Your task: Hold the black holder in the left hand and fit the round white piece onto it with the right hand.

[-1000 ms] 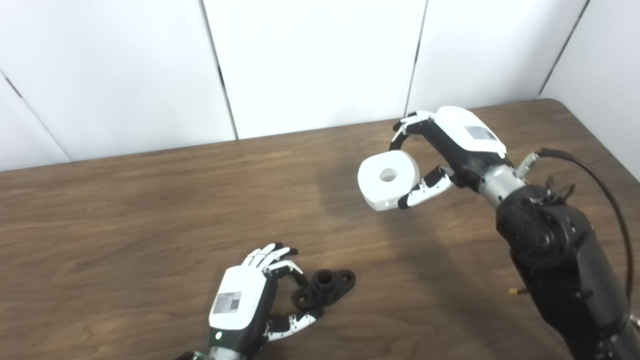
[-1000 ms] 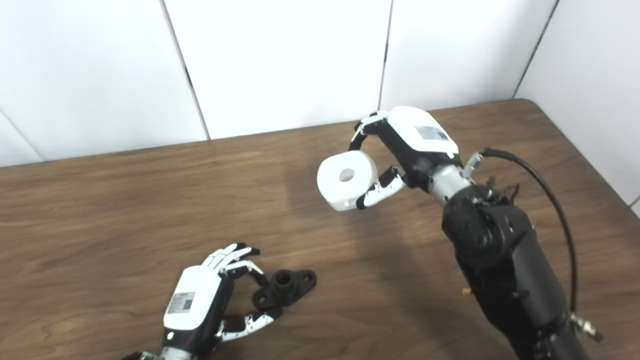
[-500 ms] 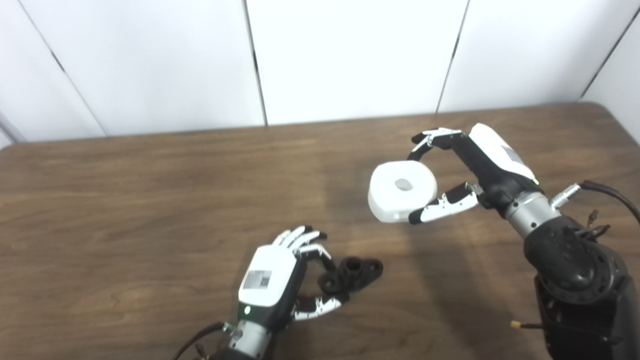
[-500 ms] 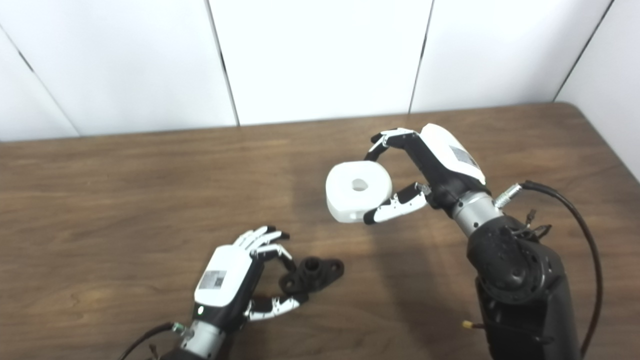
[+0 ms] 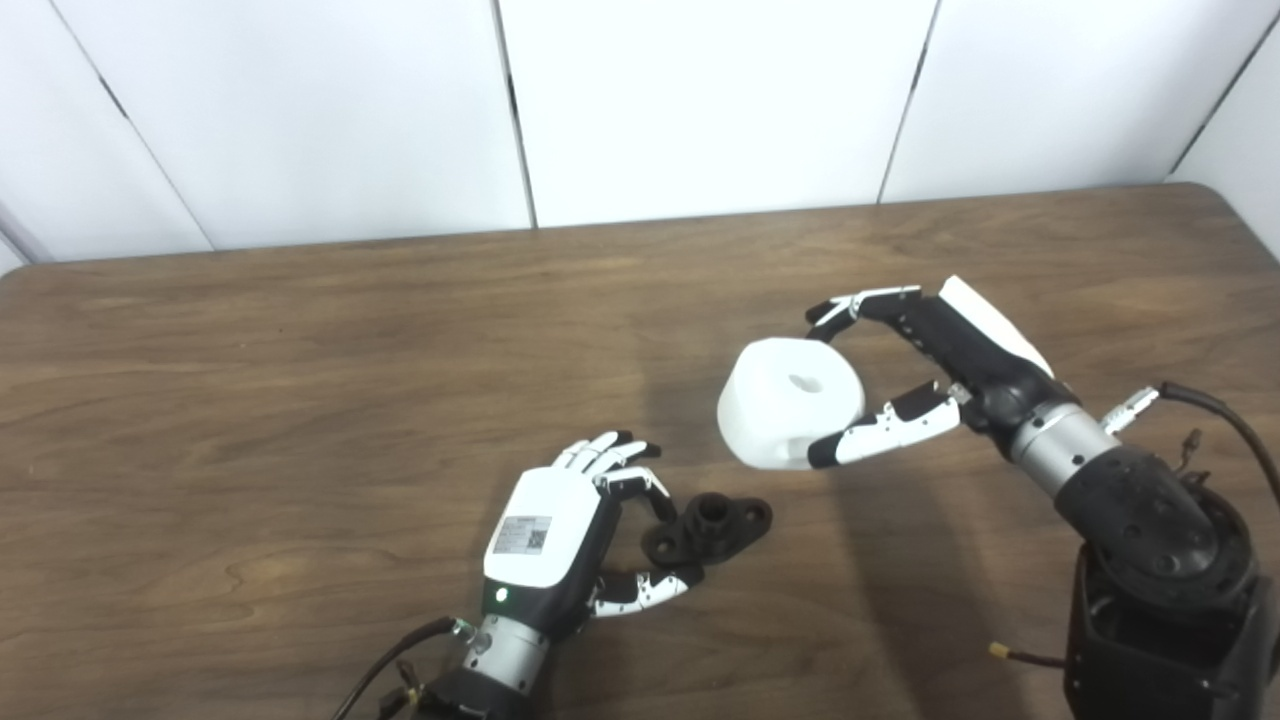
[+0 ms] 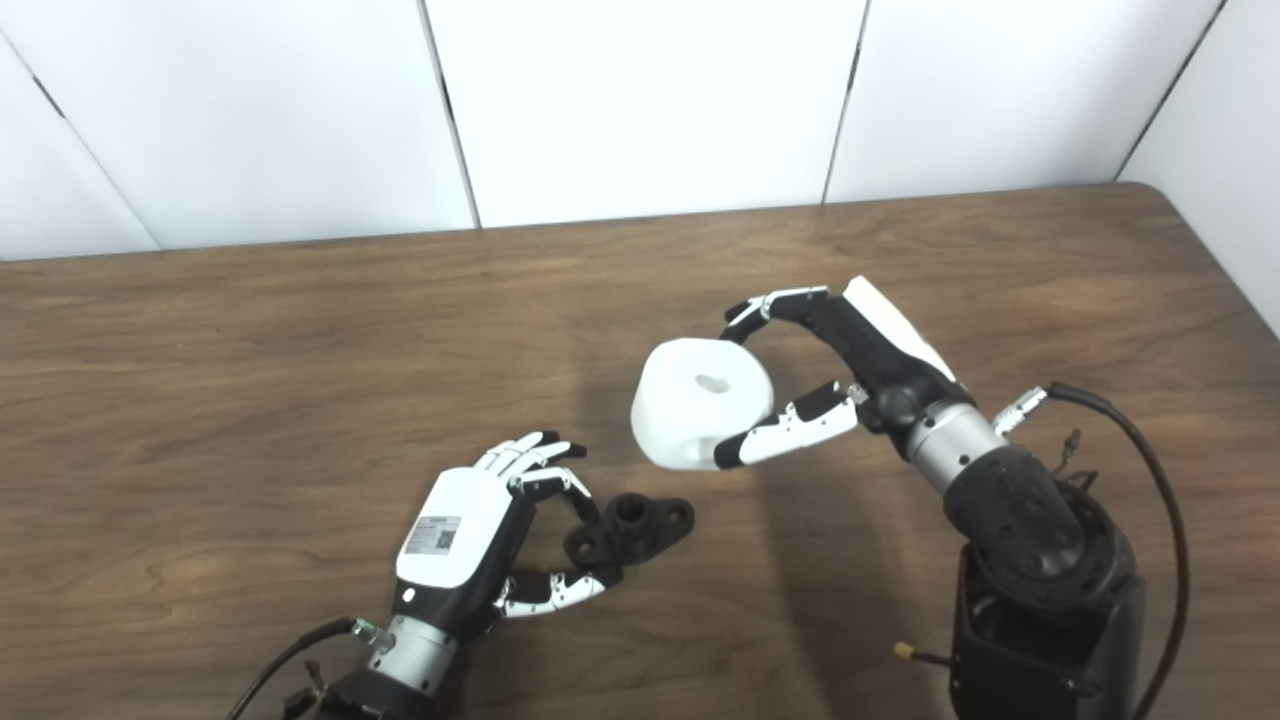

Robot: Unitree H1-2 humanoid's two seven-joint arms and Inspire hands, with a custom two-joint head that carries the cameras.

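Observation:
The black holder (image 5: 712,525) lies flat on the wooden table (image 5: 300,400), low and near the middle, its short post pointing up. My left hand (image 5: 545,535) rests beside it, with curled fingers above the holder's left end and the thumb below it. I cannot tell whether they touch it. My right hand (image 5: 960,350) is shut on the round white piece (image 5: 790,400), fingers on its far edge and thumb on its near edge. The piece hangs in the air up and to the right of the holder, tilted, and its centre hole shows.
A black cable (image 5: 1220,420) loops off the right forearm near the table's right edge. White wall panels (image 5: 700,100) stand behind the table's far edge. Bare wood lies to the left and at the back.
The camera view has shifted. The right hand has brought the white piece lower and closer to the holder and tilted it more. The left hand has stayed beside the holder.

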